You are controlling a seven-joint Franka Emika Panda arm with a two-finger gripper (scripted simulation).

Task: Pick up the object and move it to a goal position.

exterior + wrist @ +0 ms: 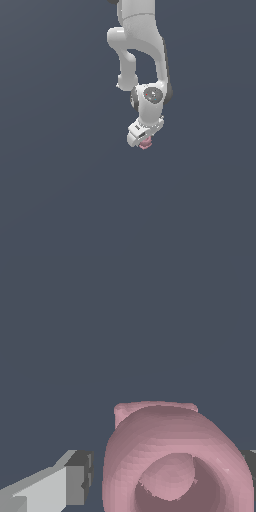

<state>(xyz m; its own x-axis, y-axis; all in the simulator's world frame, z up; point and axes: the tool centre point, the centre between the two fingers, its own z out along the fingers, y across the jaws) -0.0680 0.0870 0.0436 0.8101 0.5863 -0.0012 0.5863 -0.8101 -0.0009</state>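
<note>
The object (175,456) is a pink, rounded lump with a ring-like hollow, and it fills much of the wrist view. It sits between the fingers of my gripper (167,476). One grey-padded finger (75,481) stands a narrow gap away from it. The other finger (251,463) shows only at the picture's edge, right against the pink surface. In the exterior view the object (145,145) is a small pink spot just under the white gripper (143,140), which points down from the arm and hides most of it. The jaws stand open around it.
A plain dark grey-blue surface (60,190) spreads all around. The white arm (142,45) comes down from the upper middle of the exterior view. No other objects show.
</note>
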